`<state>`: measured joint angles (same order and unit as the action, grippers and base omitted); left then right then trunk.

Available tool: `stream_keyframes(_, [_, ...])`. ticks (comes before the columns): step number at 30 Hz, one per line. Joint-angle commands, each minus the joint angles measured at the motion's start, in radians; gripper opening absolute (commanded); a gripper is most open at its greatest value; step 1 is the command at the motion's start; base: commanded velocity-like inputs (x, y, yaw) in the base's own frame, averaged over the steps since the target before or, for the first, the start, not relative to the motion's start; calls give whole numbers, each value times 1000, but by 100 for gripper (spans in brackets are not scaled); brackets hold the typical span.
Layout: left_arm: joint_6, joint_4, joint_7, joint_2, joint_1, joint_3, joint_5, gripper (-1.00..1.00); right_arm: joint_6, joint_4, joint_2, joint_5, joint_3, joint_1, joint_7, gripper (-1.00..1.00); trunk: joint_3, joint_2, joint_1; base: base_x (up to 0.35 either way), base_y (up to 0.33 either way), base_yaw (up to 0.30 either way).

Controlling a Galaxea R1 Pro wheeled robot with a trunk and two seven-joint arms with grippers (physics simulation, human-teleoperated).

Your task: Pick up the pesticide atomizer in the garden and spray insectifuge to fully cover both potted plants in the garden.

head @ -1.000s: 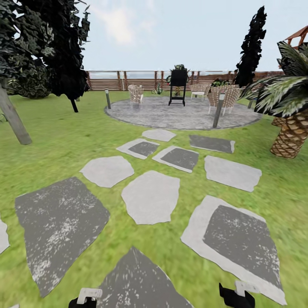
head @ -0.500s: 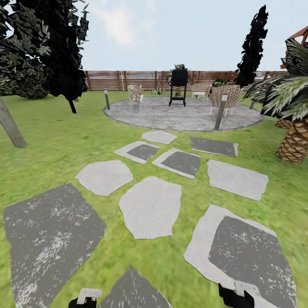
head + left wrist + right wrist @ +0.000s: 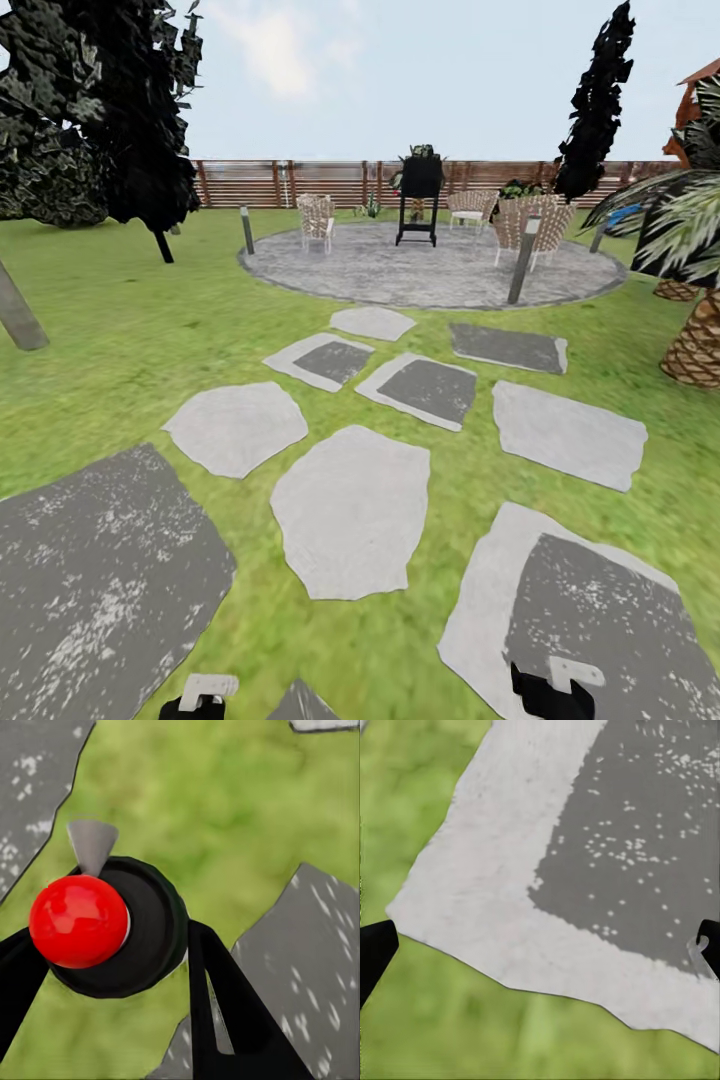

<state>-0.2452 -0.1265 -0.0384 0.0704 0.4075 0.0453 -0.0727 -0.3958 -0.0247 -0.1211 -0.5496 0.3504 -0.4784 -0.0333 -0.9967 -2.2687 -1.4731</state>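
Observation:
In the left wrist view my left gripper (image 3: pixel 112 960) is shut on the pesticide atomizer (image 3: pixel 142 926). I see the bottle from above: a round dark body, a glossy red top and a small grey nozzle cone, with a black finger on each side. My right gripper (image 3: pixel 540 945) is open and holds nothing, its fingertips spread wide over a grey stepping slab (image 3: pixel 607 855). Both wrists show at the bottom edge of the head view, left (image 3: pixel 205 693) and right (image 3: pixel 553 686). A small green plant (image 3: pixel 372 208) stands at the patio's far edge, too small to identify.
Grey stepping slabs (image 3: pixel 350 510) lead across the lawn to a round paved patio (image 3: pixel 430 270) with a black grill (image 3: pixel 419 200), wicker chairs (image 3: pixel 316 218) and short posts (image 3: pixel 522 262). A brown slatted fence (image 3: pixel 330 183) closes the back. Dark trees stand left, a palm trunk (image 3: pixel 697 345) right.
The whole head view has shifted: the slabs slide toward me and the patio looms a little nearer, so the camera has moved forward. Both arms keep their places in the picture.

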Motion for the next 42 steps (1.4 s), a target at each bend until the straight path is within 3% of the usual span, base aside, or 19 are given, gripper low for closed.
stream_keyframes(1, [-3, 1, -3, 0, 1, 5, -7, -100, -1, 0, 0, -6, 9, 0, -3, 100, -1, 0, 0, 337, 0, 0])
stream_keyframes(42, [-5, 1, -3, 0, -1, 5, -4, -100, -1, 0, 0, -6, 9, 0, -3, 100, -1, 0, 0, 337, 0, 0])
